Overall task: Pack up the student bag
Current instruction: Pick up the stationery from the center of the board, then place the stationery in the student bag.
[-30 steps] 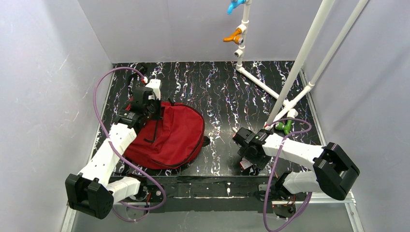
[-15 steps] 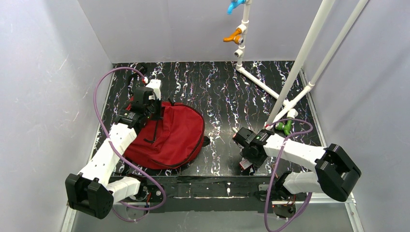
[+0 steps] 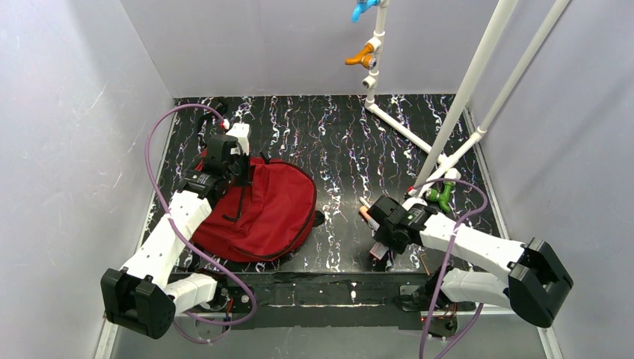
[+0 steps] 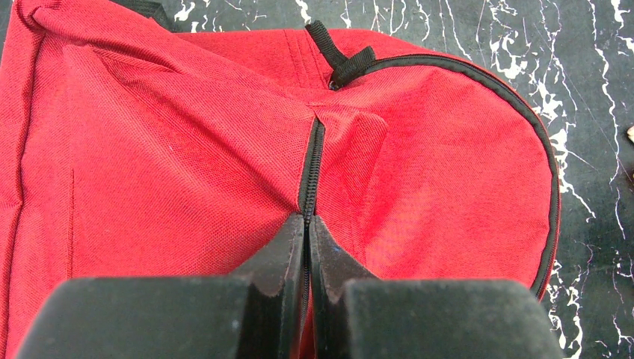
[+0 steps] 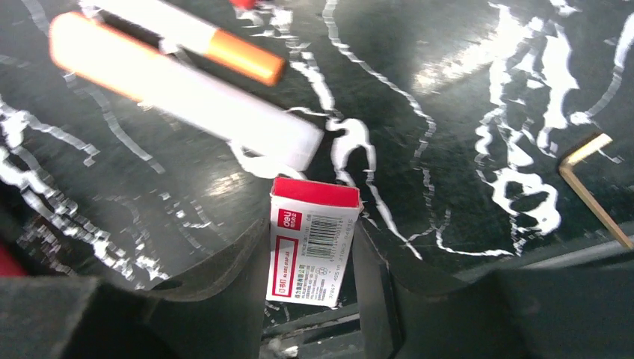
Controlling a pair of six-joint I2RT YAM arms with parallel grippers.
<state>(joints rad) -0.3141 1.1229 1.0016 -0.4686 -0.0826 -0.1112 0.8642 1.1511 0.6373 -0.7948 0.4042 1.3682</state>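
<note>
The dark red student bag (image 3: pixel 269 209) lies flat on the left of the table, and it fills the left wrist view (image 4: pixel 187 149). My left gripper (image 3: pixel 226 178) is at the bag's far left edge. In the left wrist view it (image 4: pixel 308 239) is shut on the bag's black zip seam (image 4: pixel 314 164), pinching the fabric. My right gripper (image 3: pixel 383 243) is low at the table's near edge. Its jaws (image 5: pixel 310 239) are closed against both sides of a small red and white staple box (image 5: pixel 312 247), which also shows in the top view (image 3: pixel 379 253).
A white marker with an orange cap (image 5: pixel 187 90) and a second white and orange pen (image 5: pixel 217 41) lie just beyond the box. A brass hex key (image 5: pixel 591 187) lies to the right. A green object (image 3: pixel 441 196) sits by the white pipe frame (image 3: pixel 456 112).
The right arm has swung its elbow out to the right and turned the gripper over the box, uncovering the orange-tipped markers. The left arm and the bag have not moved.
</note>
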